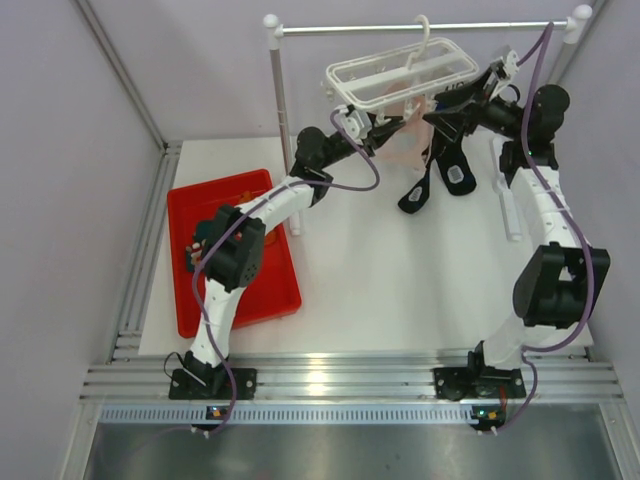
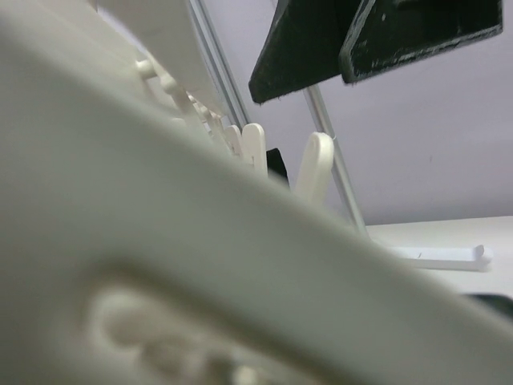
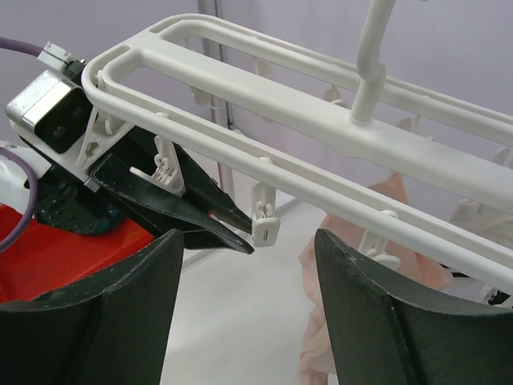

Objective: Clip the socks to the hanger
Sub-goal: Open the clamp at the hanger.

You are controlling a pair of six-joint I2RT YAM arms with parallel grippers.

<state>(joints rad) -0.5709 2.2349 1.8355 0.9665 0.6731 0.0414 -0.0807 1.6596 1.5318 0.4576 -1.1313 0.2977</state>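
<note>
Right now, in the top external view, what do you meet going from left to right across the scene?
Red plastic tray → grey metal stand upright → white plastic frame hanger → black elbow joint of the right arm.

The hanger (image 1: 400, 72), a white plastic rectangular frame with a curved top hook, is hung on the metal rail (image 1: 350, 29) at 12 o'clock in the top view. It is tilted rather than level, and small white clips (image 3: 265, 224) are seen dangling beneath its bars. Of the socks, dark ones with pale patches and a pink one are made out, below the hanger in the top view.
</note>
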